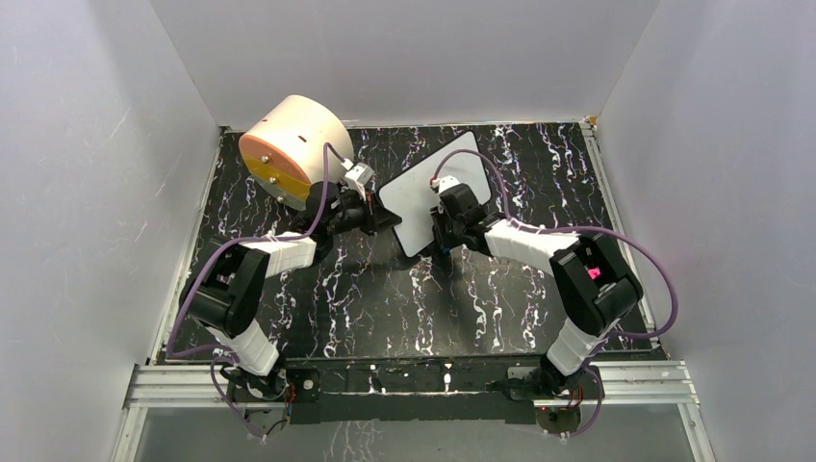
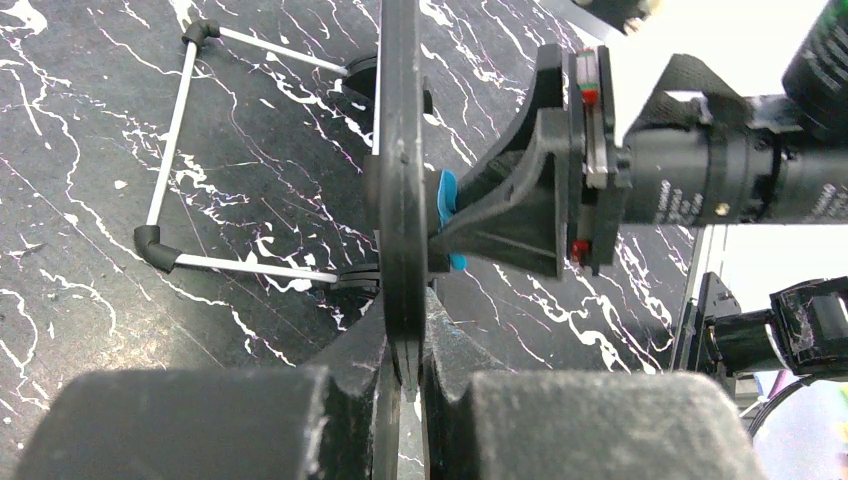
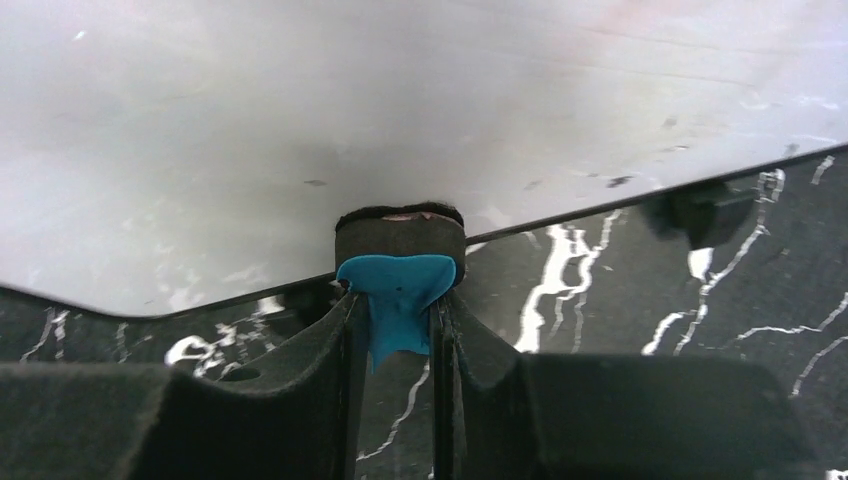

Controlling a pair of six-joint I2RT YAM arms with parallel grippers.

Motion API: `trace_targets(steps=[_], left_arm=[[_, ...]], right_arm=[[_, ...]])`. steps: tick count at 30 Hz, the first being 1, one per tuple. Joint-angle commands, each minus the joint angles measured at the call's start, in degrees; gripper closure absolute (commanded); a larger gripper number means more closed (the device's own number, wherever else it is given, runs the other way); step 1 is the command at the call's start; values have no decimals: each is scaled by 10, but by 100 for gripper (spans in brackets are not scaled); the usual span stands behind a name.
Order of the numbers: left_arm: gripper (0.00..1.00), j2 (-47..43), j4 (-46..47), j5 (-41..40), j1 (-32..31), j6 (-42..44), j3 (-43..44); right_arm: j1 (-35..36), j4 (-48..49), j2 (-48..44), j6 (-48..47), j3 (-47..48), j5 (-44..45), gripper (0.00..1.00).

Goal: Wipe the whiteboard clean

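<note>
You are at the wiping step. Your left gripper [image 2: 403, 372] is clamped narrow on the edge of the whiteboard [image 1: 414, 192], bracing it at a tilt above the tabletop [image 1: 385, 298]. Your right gripper [image 3: 398, 335] is closed on the blue tab of the eraser [image 3: 400, 280], whose pad presses the board's face just ahead of the fingertips, near its lower edge.

Next, I'd judge, sweep the pad across with even pressure while the left grip holds firm.

The left wrist view shows the board edge-on, with contact and a wire stand [image 2: 172, 140] behind it. The right wrist view shows only faint specks remaining.
</note>
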Motion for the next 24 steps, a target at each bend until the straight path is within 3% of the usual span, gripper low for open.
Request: trace_targets(steps=[1, 12, 20, 24], left_arm=[[100, 9, -8, 47, -9, 3, 2], [100, 8, -4, 51, -10, 4, -7], [100, 8, -7, 52, -10, 9, -6], [100, 10, -7, 52, -10, 9, -2]], right_arm=[[34, 59, -29, -3, 13, -20, 91], [30, 19, -2, 16, 95, 69, 92], [9, -9, 24, 26, 105, 75, 91], [17, -12, 49, 0, 83, 35, 91]])
